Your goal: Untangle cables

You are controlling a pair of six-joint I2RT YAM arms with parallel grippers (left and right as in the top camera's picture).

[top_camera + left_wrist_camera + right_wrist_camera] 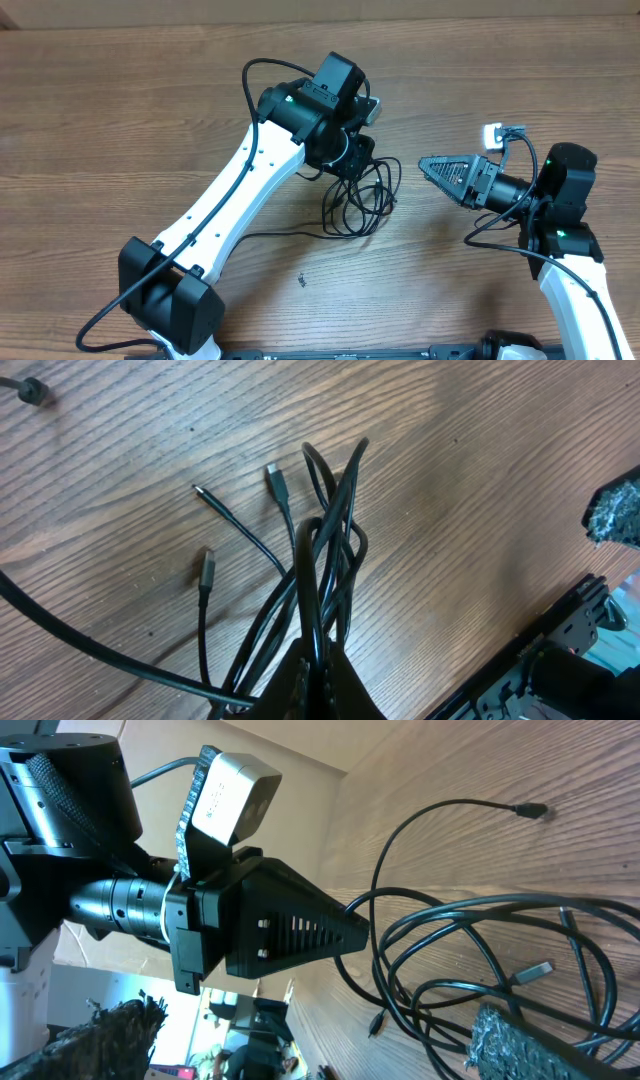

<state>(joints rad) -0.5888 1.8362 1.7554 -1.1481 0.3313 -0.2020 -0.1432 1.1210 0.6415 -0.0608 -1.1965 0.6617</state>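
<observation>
The cables (358,203) are thin black cords in a looped tangle hanging above the wooden table. My left gripper (356,152) is shut on several strands at the top of the tangle. In the left wrist view the bundle (330,540) runs up out of the shut jaws (315,675), and three plug ends fan out to the left. My right gripper (432,166) is just right of the tangle and points at it. In the right wrist view its fingers (315,1020) are wide apart and empty, with the cable loops (470,935) and the left gripper (300,925) ahead.
A strand of the held cables crosses the lower left of the left wrist view. A small dark speck (302,281) lies on the wooden table (120,110) in front of the tangle. The table's front edge is close to both arm bases.
</observation>
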